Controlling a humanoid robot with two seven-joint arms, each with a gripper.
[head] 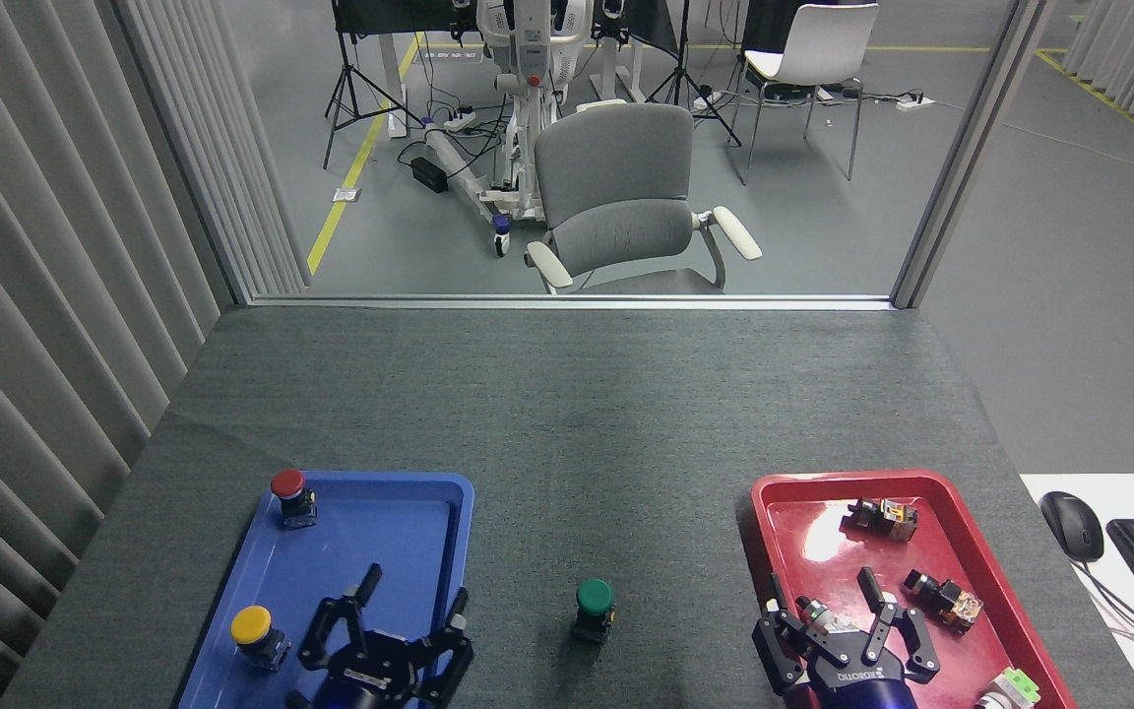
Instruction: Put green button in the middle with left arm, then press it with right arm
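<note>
Grey mat point(567, 394) is holding green button point(594, 609) alone between blue tray point(449, 502) and red tray point(774, 492), left gripper point(395, 620) and right gripper point(828, 611) both hovering with fingers spread.

A robotics lab: beyond the grey office chair point(626, 202) stand camera tripods point(355, 79), floor cables and a white robot rig point(528, 59).

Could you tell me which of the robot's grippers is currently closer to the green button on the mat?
The left, narrowly. The left gripper hangs open over the blue tray, left of the green button. The right gripper is open over the red tray, a little farther off.
</note>
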